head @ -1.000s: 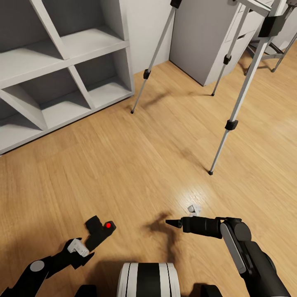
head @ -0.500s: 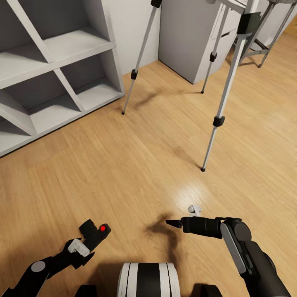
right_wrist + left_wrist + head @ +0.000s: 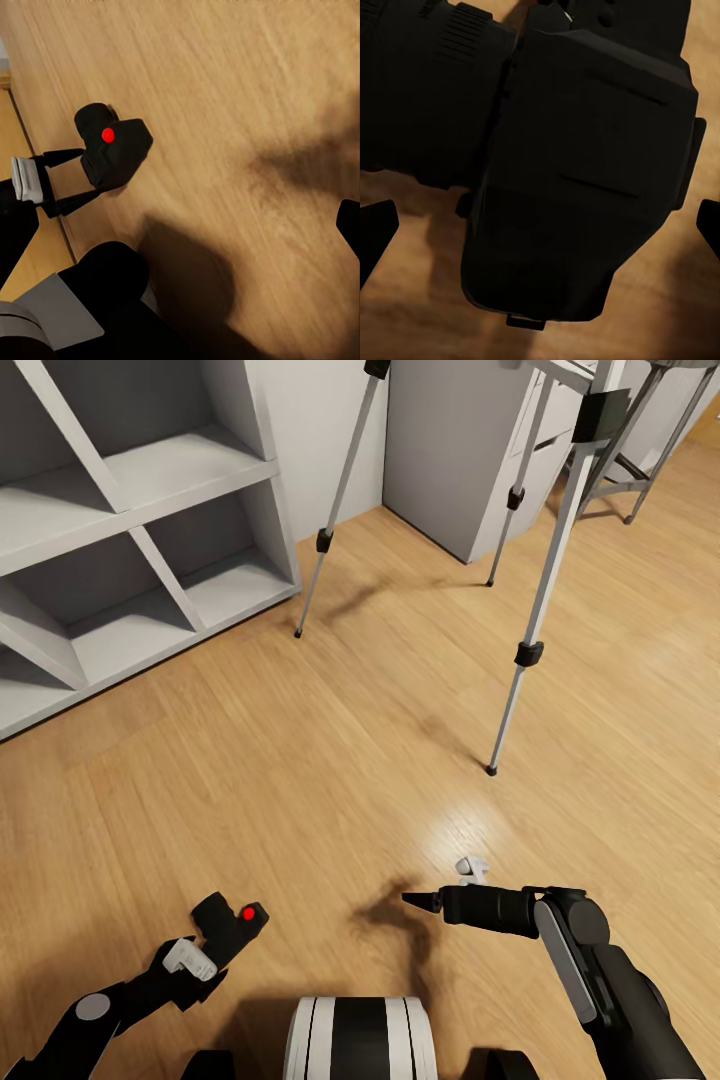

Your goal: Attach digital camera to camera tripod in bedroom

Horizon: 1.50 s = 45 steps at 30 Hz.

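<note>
The digital camera (image 3: 232, 925), black with a red dot, lies on the wood floor at the lower left of the head view. My left gripper (image 3: 205, 950) is open at it, not gripping it. In the right wrist view its two thin fingers (image 3: 64, 157) stand open at the camera (image 3: 116, 154). The left wrist view has the camera body (image 3: 577, 172) close up. My right gripper (image 3: 418, 903) is open and holds nothing, pointing left towards the camera, well apart from it. The camera tripod (image 3: 530, 650) stands ahead at right on silver legs. Its head is cut off by the frame.
White cube shelving (image 3: 150, 480) lines the left wall. A grey cabinet (image 3: 450, 450) stands behind the tripod, and a dark stool's legs (image 3: 650, 490) show at the top right. Open plank floor (image 3: 330, 760) lies between me and the tripod.
The whole view shifted over the first half second, so tripod and shelving sit further left: the camera moved. Since then nothing has changed. Both arms keep their pose, the left still open and holding nothing.
</note>
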Available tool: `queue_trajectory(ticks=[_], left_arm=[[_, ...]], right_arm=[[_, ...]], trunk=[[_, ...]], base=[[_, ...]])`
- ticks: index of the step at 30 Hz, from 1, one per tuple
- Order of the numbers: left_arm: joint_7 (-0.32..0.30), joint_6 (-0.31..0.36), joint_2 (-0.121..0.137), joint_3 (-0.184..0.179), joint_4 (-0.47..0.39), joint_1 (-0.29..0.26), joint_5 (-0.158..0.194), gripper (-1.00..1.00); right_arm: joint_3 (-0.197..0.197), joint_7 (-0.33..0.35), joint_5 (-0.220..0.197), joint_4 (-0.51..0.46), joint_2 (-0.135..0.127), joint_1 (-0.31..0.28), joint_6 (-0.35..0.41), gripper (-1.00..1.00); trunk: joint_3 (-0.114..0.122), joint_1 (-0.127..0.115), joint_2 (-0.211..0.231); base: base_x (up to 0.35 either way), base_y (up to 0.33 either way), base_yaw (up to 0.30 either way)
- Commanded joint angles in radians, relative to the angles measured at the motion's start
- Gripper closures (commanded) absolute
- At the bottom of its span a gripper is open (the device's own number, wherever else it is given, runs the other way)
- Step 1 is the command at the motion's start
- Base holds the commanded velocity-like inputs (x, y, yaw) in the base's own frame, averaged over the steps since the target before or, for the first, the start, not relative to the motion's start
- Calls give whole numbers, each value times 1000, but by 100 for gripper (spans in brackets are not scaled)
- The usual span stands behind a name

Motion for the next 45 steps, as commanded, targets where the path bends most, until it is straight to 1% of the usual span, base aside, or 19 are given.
queue_trajectory(ticks=[1,7,16,22,39,40,45], left_arm=[[-4,-8,-1,4,0,0,-10,-100],[-4,-8,-1,4,5,0,-9,-100],[-3,-9,3,4,68,0,-9,-100],[-3,-9,9,3,82,0,-8,-100],[-2,-9,14,3,71,0,-10,-100],[0,-9,15,3,69,0,-10,-100],[52,-9,21,2,65,0,-12,-100]], right_arm=[[0,1,-1,0,0,0,4,-100],[0,-1,-3,0,1,0,3,-100],[1,2,-3,1,1,0,3,-100],[2,5,-3,1,2,0,3,-100],[2,3,-2,1,4,0,3,-100],[3,2,-2,1,4,0,3,-100],[3,3,0,1,4,0,3,-100]], trunk=[[-1,0,0],[-1,0,0],[-1,0,0],[-1,0,0],[-1,0,0],[-1,0,0],[-1,0,0]], base=[[0,0,0],[0,0,0],[0,0,0],[0,0,0],[0,0,0],[0,0,0],[0,0,0]])
